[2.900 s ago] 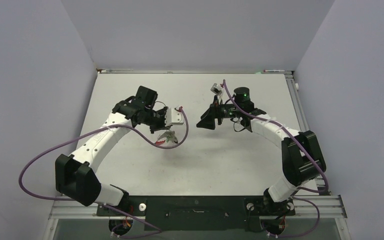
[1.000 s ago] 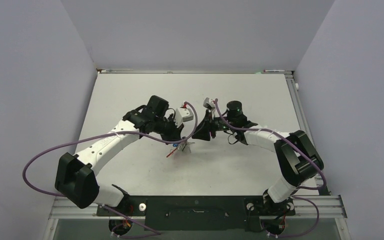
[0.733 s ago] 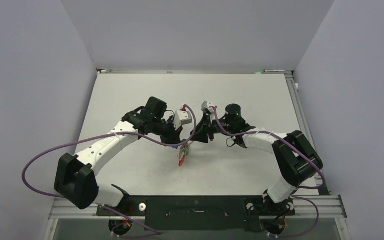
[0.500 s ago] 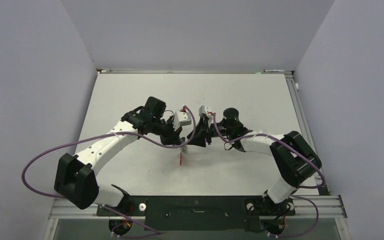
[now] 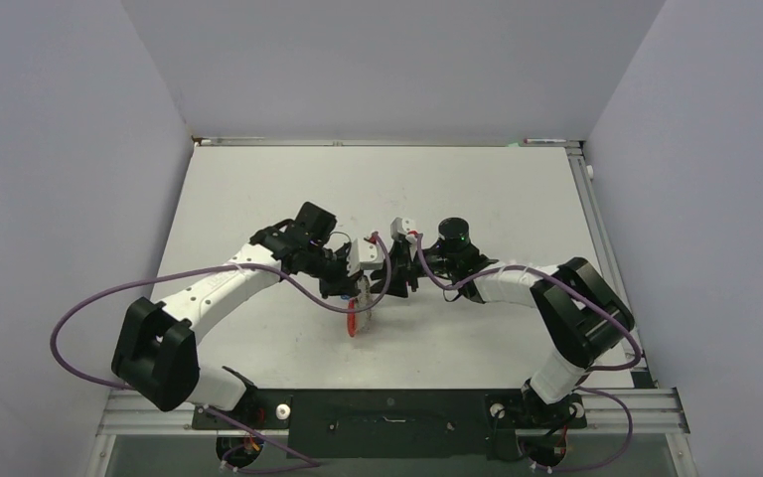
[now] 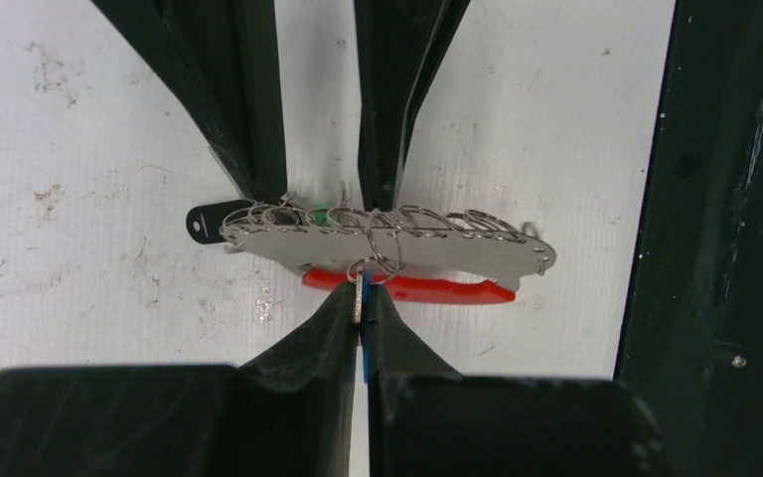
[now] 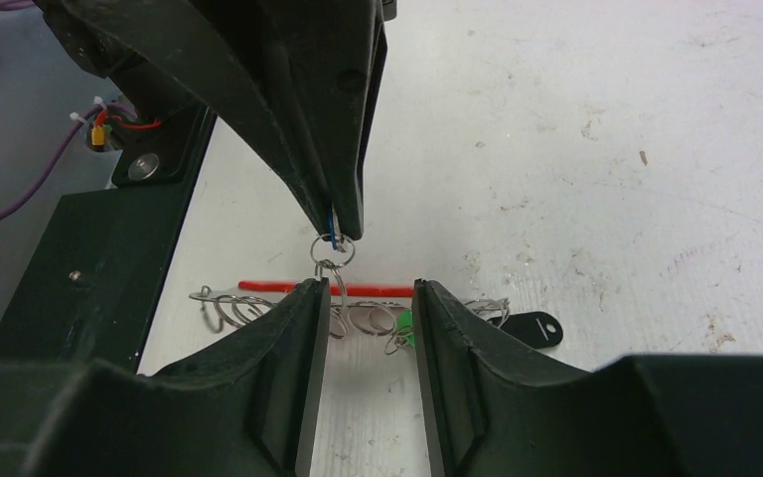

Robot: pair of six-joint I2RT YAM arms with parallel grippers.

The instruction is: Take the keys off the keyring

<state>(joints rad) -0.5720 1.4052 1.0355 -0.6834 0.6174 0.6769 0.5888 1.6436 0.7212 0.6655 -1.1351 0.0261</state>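
Left jaws pinch the blue key (image 6: 364, 360); right jaws gape astride the keyring (image 6: 457, 258).

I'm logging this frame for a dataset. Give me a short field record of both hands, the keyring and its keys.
left hand: shut on blue key, which a small ring joins to the keyring
right hand: open, its fingers straddling the keyring
keyring: silvery strip with red arc, between the two hands
green key: on the keyring, between the right hand's fingers
black tag: at one end of the keyring
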